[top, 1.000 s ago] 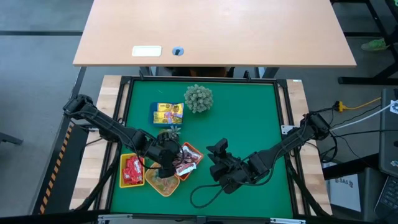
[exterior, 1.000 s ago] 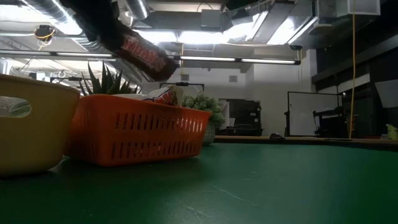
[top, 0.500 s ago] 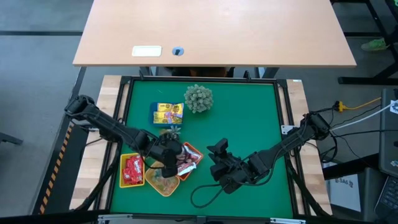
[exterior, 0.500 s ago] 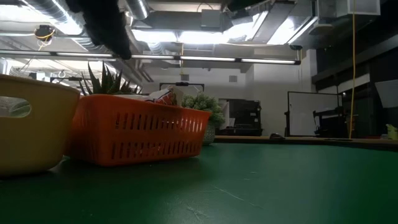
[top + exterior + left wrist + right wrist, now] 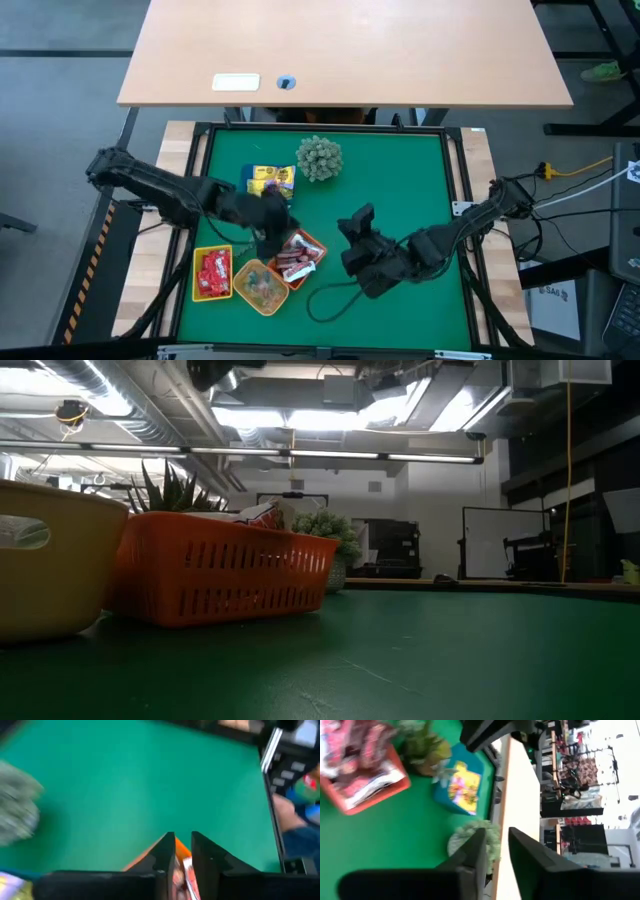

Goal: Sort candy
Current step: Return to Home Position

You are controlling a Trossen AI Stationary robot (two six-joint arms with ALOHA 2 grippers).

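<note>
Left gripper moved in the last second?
Yes. The left gripper pulled back from over the orange bin toward the blue bin.

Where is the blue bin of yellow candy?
High view: the blue bin sits on the mat's left half, just left of the spiky plant ball, beyond the orange bin.

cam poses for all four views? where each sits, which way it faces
High: overhead, straight down on the mat; both arms, left gripper, right gripper.
Low: mat level, facing the room past the orange bin; dark arm part at top.
Left wrist: down past left gripper onto that bin.
Right wrist: past right gripper toward plant ball, blue bin.
Shared: orange bin in all four.
</note>
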